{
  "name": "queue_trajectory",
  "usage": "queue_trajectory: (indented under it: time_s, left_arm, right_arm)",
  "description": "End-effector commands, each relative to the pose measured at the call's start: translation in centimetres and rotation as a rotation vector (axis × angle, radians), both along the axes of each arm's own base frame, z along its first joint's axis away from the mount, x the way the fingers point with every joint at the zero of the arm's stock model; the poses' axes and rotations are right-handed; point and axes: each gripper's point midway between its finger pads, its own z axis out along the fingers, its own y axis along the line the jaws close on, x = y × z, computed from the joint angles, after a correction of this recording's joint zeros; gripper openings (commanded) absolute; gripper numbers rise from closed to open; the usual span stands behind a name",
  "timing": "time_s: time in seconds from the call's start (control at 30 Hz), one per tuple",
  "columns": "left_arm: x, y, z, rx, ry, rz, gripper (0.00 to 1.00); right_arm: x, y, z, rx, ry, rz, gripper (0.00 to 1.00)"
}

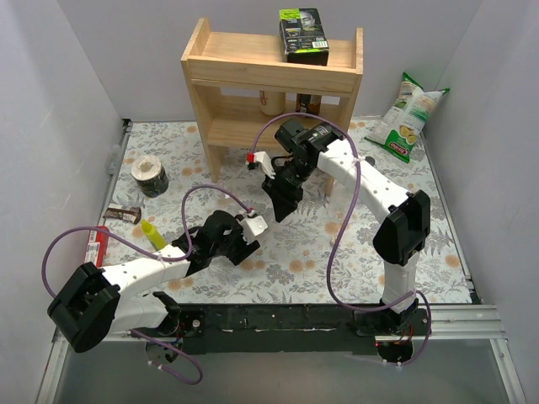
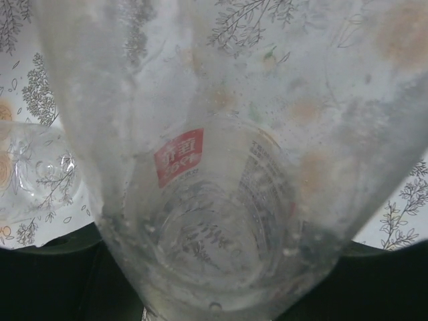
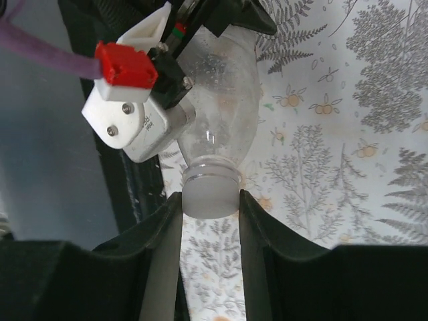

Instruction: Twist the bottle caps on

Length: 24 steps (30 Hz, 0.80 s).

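While the left pincer [image 1: 244, 239] clamps the body of a clear bottle [image 3: 224, 93] low over the floral counter [image 1: 354, 252], the right pincer [image 3: 210, 202] meets it at the neck; its two dark fingers [image 3: 157, 234] press against either side of a pale, translucent cap [image 3: 210, 194]. That cap sits on the bottle's mouth, with the threaded collar just showing beyond it; whether it is screwed fully home cannot be told. Seen from the left wrist, the bottle fills nearly the whole view, its wall fogged and speckled with droplets, a small red label [image 2: 179, 156] showing through it; the left fingers are only dark shapes at the bottom corners, closed against the bottle's sides. From above, both arms converge near the middle of the counter, the right one bent down from the far side. Behind them stands a wooden shelf [image 1: 269, 71] with a dark box [image 1: 304, 35] on top; a snack bag [image 1: 410, 114] leans at the right wall; a roll of tape [image 1: 152, 177] lies well to the left.
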Motion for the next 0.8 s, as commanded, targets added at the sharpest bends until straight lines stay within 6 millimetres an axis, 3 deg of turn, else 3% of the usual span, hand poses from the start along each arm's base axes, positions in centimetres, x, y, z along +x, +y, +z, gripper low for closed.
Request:
queue_trajectory:
  time_s: [0.0,0.1,0.2,0.23,0.27,0.3,0.33,0.37,0.47,0.53,0.57,0.6,0.63,0.67,0.7,0.77]
  left_arm:
    - [4.0,-2.3,7.5,-0.195,-0.242,0.064,0.00]
    - [3.8,-2.2,6.9,-0.183,-0.235,0.051,0.00]
    - [3.2,-2.1,5.6,-0.165,-0.209,0.031,0.00]
    - [3.0,-2.0,5.3,-0.158,-0.199,0.024,0.00]
    - [2.5,-2.0,4.5,-0.146,-0.175,0.009,0.00]
    - [2.2,-2.0,3.9,-0.136,-0.157,-0.001,0.00]
    - [1.9,-2.0,3.5,-0.128,-0.142,-0.015,0.00]
    - [1.3,-1.9,2.7,-0.111,-0.116,-0.036,0.00]
    - [0.8,-1.4,0.8,-0.064,-0.056,-0.043,0.00]
    - [0.3,-1.6,0.6,-0.069,-0.041,-0.084,0.00]
    - [0.2,-1.6,0.8,-0.083,-0.036,-0.096,0.00]
    - [-1.2,-2.4,1.1,-0.140,0.005,-0.179,0.00]
    - [-1.5,-2.6,1.5,-0.158,0.006,-0.207,0.00]
    - [-1.9,-2.8,1.7,-0.178,0.017,-0.227,0.00]
    - [-2.7,-3.4,2.3,-0.213,0.036,-0.280,0.00]
    - [-3.7,-3.7,2.8,-0.227,0.047,-0.349,0.00]
  right_arm:
    - [-2.0,2.2,1.2,0.022,0.364,-0.187,0.01]
    - [-1.8,2.1,1.2,0.031,0.354,-0.175,0.01]
    - [-0.3,2.1,2.3,0.059,0.283,-0.187,0.33]
    - [0.2,1.9,2.9,0.075,0.251,-0.186,0.50]
    - [1.2,1.7,4.5,0.108,0.184,-0.195,0.57]
    - [2.1,1.1,5.4,0.133,0.156,-0.215,0.76]
    - [2.7,0.8,6.4,0.161,0.130,-0.220,0.89]
    - [3.5,-0.1,8.4,0.214,0.062,-0.223,0.90]
    - [3.7,-1.7,11.2,0.287,-0.072,-0.184,0.91]
    - [2.7,-2.3,10.8,0.303,-0.107,-0.118,0.91]
    - [1.6,-2.8,11.8,0.343,-0.173,-0.049,0.91]
    - [0.5,-3.3,9.9,0.361,-0.276,0.113,0.87]
    - [0.3,-3.8,8.8,0.334,-0.339,0.164,0.82]
    - [-1.2,-3.7,9.3,0.345,-0.417,0.235,0.80]
    - [-1.0,-3.6,7.9,0.350,-0.494,0.314,0.79]
    - [-1.7,-3.5,8.5,0.372,-0.623,0.380,0.77]
